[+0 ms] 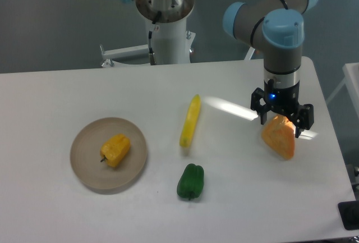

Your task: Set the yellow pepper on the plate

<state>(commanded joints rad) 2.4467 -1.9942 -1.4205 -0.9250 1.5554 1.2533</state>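
While the yellow pepper lies on the plate, at the left of the white table, the gripper hangs at the right, high above the top of the orange wedge. Its jaws stand apart. Between plate and wedge lies a long yellow piece, with a green pepper just below it.

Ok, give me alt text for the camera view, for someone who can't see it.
A yellow pepper lies on a tan plate at the left of a white table, while the robot's open gripper hovers over an orange wedge at the right.
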